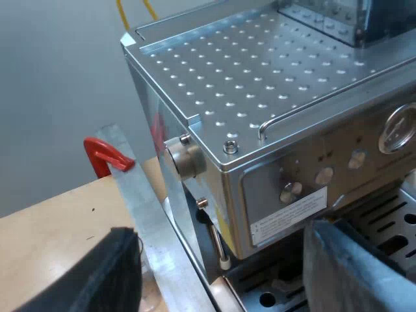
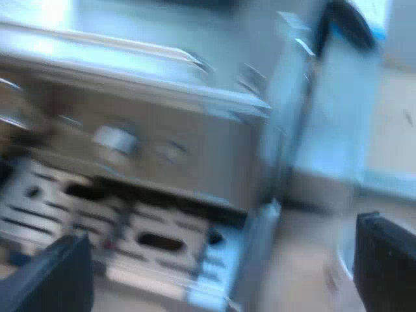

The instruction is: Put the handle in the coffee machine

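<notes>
Left wrist view looks down on the espresso machine (image 1: 263, 185), which stands on the wooden counter (image 1: 52, 227) close to one of its edges. We see the machine's dimpled metal top (image 1: 260, 78) with a thin rail (image 1: 312, 107) along its front, and the foot of the bean hopper (image 1: 338, 19) at the back of that top. On the front panel sit a round pressure gauge (image 1: 398, 128), a row of small knobs (image 1: 324, 175) and a white label (image 1: 289, 214). Below the panel lies the slotted drip grate (image 1: 383, 227). On the machine's side wall there is a round dial (image 1: 184, 160), and under it the steam wand (image 1: 218, 244) hangs down. A red clamp (image 1: 104, 156) grips the counter's edge. From it an aluminium bar (image 1: 156, 227) runs along the counter just beside the machine.

Our left hand (image 1: 221, 260) hovers near the machine's lower front corner. Its fingers (image 1: 97, 273) are spread wide, with nothing between them.

Right wrist view faces the machine's front at a slant. We can make out a large silver knob (image 2: 116, 140) on the panel and the drip grate beneath it. Our right hand (image 2: 221, 266) hangs in front of the grate, fingers (image 2: 383, 260) spread wide, holding nothing. Past the machine's corner we see a metal bar with a black and blue clamp, and a round, pale container on the counter.
</notes>
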Action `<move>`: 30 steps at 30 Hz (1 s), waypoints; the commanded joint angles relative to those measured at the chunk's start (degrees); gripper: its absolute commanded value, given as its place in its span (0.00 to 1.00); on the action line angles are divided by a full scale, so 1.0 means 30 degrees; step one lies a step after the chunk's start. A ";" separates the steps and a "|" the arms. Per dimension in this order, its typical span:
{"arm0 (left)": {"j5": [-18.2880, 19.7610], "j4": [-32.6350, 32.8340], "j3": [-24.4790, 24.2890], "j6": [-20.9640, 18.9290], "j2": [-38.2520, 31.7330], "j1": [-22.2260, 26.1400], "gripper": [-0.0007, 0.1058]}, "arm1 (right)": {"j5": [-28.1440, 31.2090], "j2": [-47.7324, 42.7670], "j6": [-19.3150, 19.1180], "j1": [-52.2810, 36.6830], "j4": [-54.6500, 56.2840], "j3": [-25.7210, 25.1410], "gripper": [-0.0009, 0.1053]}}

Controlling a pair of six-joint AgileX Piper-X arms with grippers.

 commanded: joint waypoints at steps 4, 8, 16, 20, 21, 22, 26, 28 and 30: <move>0.0088 0.0021 -0.0154 -0.0045 -0.0352 0.0011 0.54 | -0.3020 -0.0153 -0.0211 -0.6650 0.2588 -0.0209 0.77; 0.0088 0.0021 -0.0154 0.0290 -0.0980 0.0245 0.54 | -0.3920 -0.0153 -0.1123 -0.9459 0.3904 -0.0209 0.77; 0.0125 0.1919 -0.0154 0.0290 -0.2058 0.1793 0.54 | -0.3908 -0.1137 -0.2025 -1.3098 0.4855 -0.0174 0.77; 0.0113 0.2481 -0.0154 0.0290 -0.2483 0.1803 0.54 | -0.3901 -0.2276 -0.2525 -1.3185 0.4855 -0.0174 0.77; 0.0113 0.2477 -0.0154 0.0290 -0.2712 0.1803 0.54 | -0.3901 -0.2667 -0.2662 -1.3185 0.4855 -0.0174 0.77; 0.0113 0.2477 -0.0154 0.0249 -0.2904 0.1803 0.54 | -0.3901 -0.3206 -0.2676 -1.3185 0.4855 -0.0174 0.77; 0.0113 0.2573 -0.0154 0.0020 -0.3504 0.1803 0.54 | -0.3901 -0.4608 -0.2670 -1.3185 0.4855 -0.0174 0.77; 0.0113 0.2609 -0.0094 -0.0045 -0.4142 0.1803 0.54 | -0.3901 -0.6230 -0.2670 -1.3185 0.4821 -0.0174 0.77; 0.0113 0.2609 0.0045 -0.0045 -0.4552 0.1803 0.54 | -0.3901 -0.7284 -0.2873 -1.3185 0.4821 -0.0174 0.77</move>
